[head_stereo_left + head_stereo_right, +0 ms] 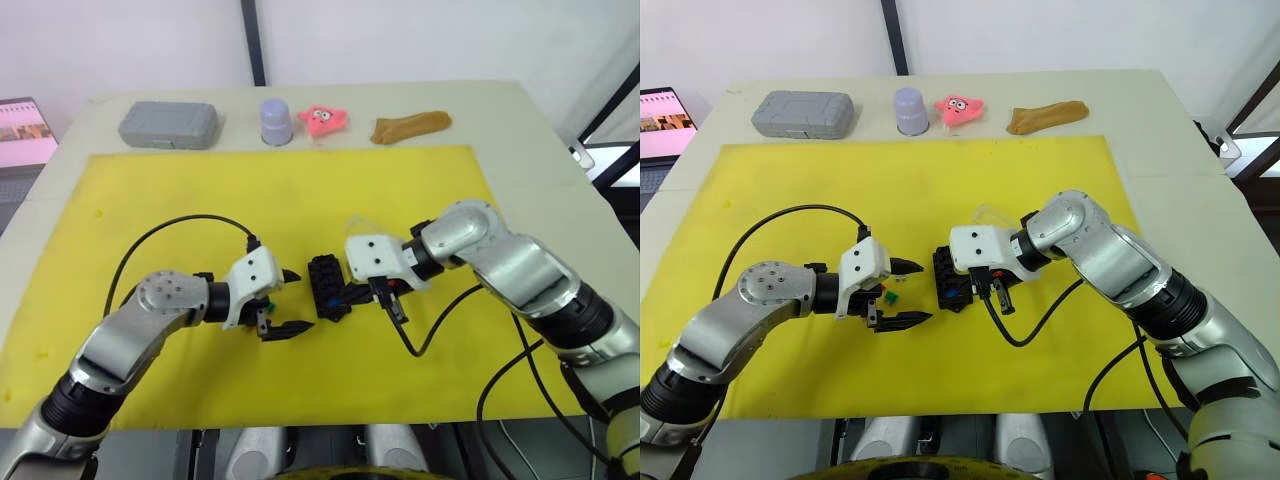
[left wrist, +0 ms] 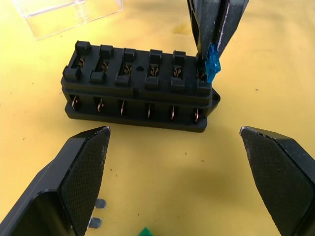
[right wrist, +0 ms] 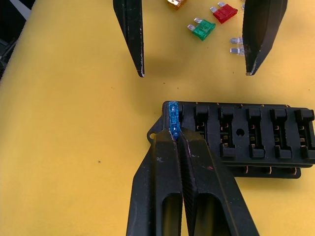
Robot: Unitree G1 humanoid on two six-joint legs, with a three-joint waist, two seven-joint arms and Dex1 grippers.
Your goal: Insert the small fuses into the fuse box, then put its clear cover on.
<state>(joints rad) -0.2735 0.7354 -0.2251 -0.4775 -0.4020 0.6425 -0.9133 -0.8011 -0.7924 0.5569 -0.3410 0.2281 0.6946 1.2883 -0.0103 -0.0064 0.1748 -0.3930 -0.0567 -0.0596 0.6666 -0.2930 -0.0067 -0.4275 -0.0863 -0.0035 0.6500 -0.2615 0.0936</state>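
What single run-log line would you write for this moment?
right gripper: shut on small blue blade fuse at end slot of black plastic fuse box | left gripper: open beside box | clear cover: off

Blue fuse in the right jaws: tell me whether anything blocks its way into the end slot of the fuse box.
Nothing visible does. The blue fuse, pinched by the right gripper, sits at the end slot of the fuse box. The left gripper is open, apart.

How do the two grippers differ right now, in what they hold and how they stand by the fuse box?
The right gripper is shut on a blue fuse at the end slot of the fuse box; the left gripper holds nothing. The right one's fingers are pressed together; the left one's are spread wide. The right touches the box's end; the left sits short of its long side. Both have black fingers.
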